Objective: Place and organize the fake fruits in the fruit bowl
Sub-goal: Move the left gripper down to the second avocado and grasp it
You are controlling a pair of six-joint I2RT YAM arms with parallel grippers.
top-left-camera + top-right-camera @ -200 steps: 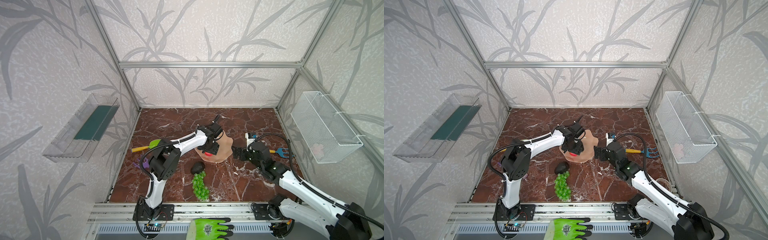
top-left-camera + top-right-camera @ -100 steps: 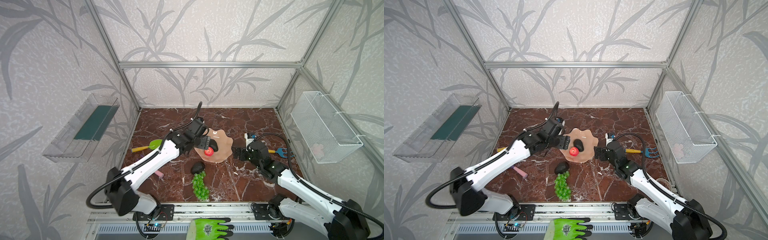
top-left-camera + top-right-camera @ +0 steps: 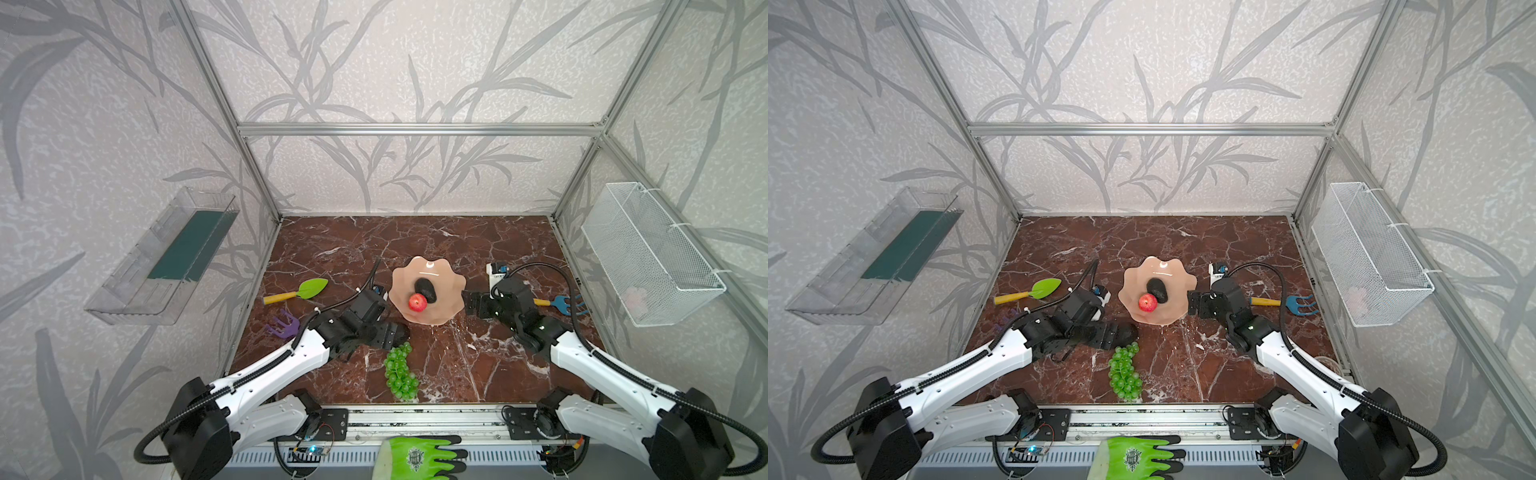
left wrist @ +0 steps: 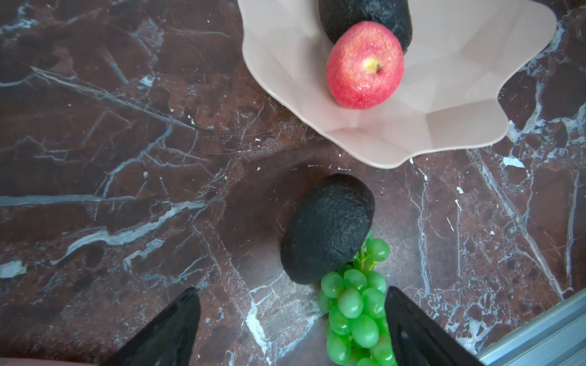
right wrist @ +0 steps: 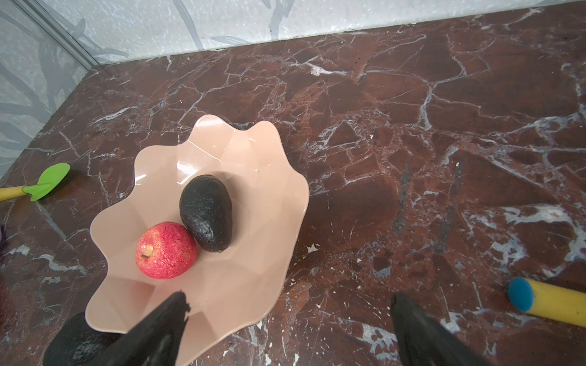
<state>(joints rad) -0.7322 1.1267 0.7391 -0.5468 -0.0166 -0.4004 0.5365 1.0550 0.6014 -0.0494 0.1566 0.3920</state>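
The peach-pink fruit bowl [image 3: 451, 291] [image 3: 1177, 286] stands mid-table. In it a red apple [image 3: 417, 302] [image 5: 166, 250] lies against a dark avocado [image 3: 425, 287] [image 5: 206, 217]. A second avocado [image 4: 326, 228] [image 3: 1128, 332] lies on the marble just in front of the bowl, touching the top of the green grapes [image 3: 400, 374] [image 4: 355, 304]. My left gripper [image 4: 291, 290] [image 3: 392, 334] is open and empty, low beside that avocado; the grapes' top shows between its fingers. Open too, my right gripper [image 5: 289, 295] [image 3: 469, 303] sits at the bowl's right rim, one finger over the rim.
A green leaf spade [image 3: 307, 289] and a purple toy [image 3: 283, 326] lie left of the bowl. A blue rake with a yellow handle [image 3: 561, 303] lies to the right. On the walls hang a wire basket [image 3: 648, 257] and a clear tray [image 3: 166, 257].
My left gripper opened, left the apple in the bowl and drew back to the avocado on the table. The right arm has barely moved.
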